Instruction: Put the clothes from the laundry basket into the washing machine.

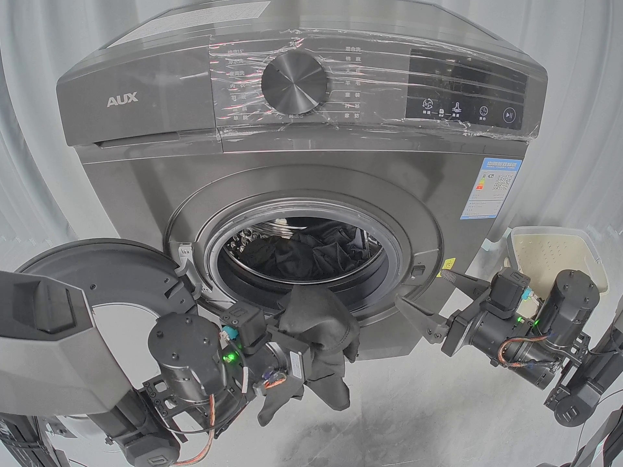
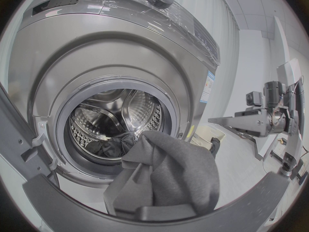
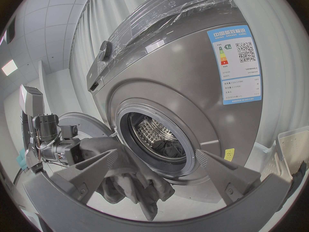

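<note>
One dark garment (image 1: 321,329) hangs clamped in the left pincer (image 1: 295,358) just below the washing machine's (image 1: 298,176) open mouth, other clothes (image 1: 305,251) already inside. Right pincer (image 1: 420,287), jaws apart and empty, sits beside the laundry basket (image 1: 564,254). Next: lift and push the garment in

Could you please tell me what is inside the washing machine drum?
Dark clothes lie heaped on the drum floor; whatever lies beneath or behind the heap is covered.

The left arm (image 1: 188,358) and right arm (image 1: 558,319) are black, with cylindrical motors, orange cables and green lights behind grey wedge-shaped jaws.
</note>
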Controlling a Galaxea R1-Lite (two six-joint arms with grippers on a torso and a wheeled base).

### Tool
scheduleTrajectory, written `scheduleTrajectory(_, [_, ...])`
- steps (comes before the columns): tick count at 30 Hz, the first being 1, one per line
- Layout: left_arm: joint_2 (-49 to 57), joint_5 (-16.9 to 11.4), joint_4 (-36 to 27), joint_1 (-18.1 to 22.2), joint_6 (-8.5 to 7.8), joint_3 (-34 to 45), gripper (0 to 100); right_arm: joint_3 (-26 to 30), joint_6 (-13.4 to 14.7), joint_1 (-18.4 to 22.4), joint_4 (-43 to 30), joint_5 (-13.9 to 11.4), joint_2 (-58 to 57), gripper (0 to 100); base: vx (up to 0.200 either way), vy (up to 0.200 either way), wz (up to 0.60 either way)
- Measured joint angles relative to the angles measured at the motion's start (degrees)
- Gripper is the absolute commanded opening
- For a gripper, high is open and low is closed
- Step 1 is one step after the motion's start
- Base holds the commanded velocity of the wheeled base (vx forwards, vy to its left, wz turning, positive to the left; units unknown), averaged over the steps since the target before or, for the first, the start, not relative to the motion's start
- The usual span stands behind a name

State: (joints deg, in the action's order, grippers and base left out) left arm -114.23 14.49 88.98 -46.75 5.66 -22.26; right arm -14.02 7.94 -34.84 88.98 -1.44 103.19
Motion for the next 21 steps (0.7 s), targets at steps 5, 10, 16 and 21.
scheduleTrajectory(5, [-2.76, -0.98, -0.02, 2.74, 0.22, -4.06, 0, -0.09, 0.09, -0.35, 0.00, 0.05, -0.02, 100, 0.000, 0.000, 0.00])
scheduleTrajectory(10, [-6.34, -6.13, -0.09, 4.96, 0.61, -9.18, 0, -0.11, 0.11, -0.62, 0.00, 0.05, -0.02, 100, 0.000, 0.000, 0.00])
scheduleTrajectory(16, [-10.53, -7.25, -0.16, 6.85, 1.78, -18.09, 0, 0.02, 0.13, -0.74, 0.00, 0.05, -0.02, 100, 0.000, 0.000, 0.00])
scheduleTrajectory(21, [-14.86, -5.50, -0.20, 8.52, 2.88, -25.66, 0, 0.05, 0.16, -1.05, 0.00, 0.05, -0.02, 100, 0.000, 0.000, 0.00])
